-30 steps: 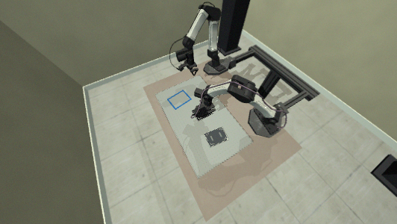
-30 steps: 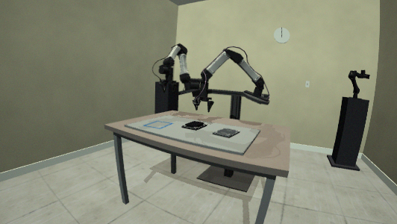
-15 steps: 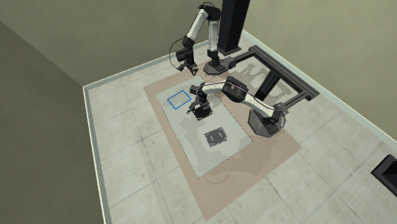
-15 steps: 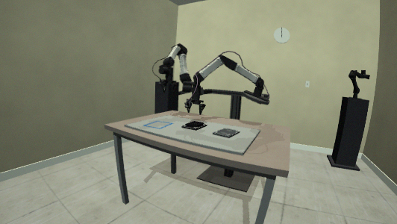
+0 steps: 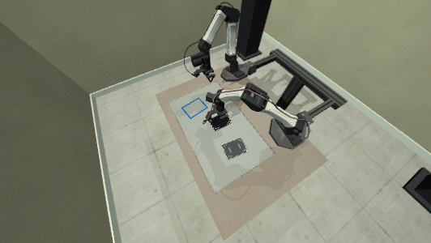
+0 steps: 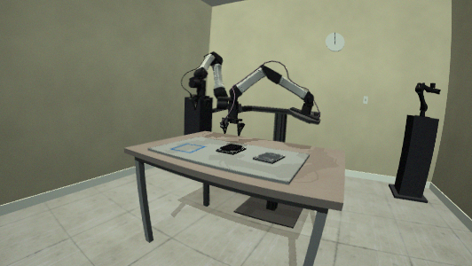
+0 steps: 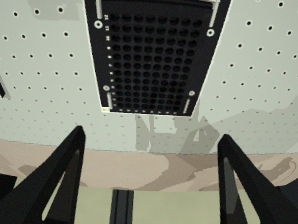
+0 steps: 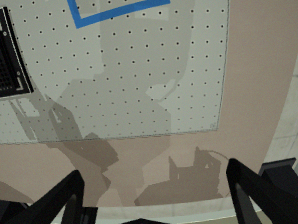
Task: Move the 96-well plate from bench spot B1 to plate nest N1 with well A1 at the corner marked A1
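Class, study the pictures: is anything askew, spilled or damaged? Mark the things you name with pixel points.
Nothing stands out. The dark well plate (image 5: 220, 123) (image 6: 231, 148) (image 7: 150, 60) (image 8: 6, 75) looks level and undamaged, and the grey nest (image 5: 235, 148) (image 6: 269, 157) (image 7: 1, 90) lies flat on the perforated board (image 5: 202, 142) (image 6: 204, 156) (image 7: 45, 100) (image 8: 140, 95). No spill shows, though fine cracks would be too small to tell.

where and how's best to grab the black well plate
Probably mid-length on its two long sides, from straight above: the black well plate lies flat, is narrower that way, and the pale marks sit nearer its corners.

Exterior view: a black pedestal (image 6: 416, 155) stood at five o'clock; a wall plate (image 6: 365, 99) lay at five o'clock from the round clock (image 6: 334, 42).
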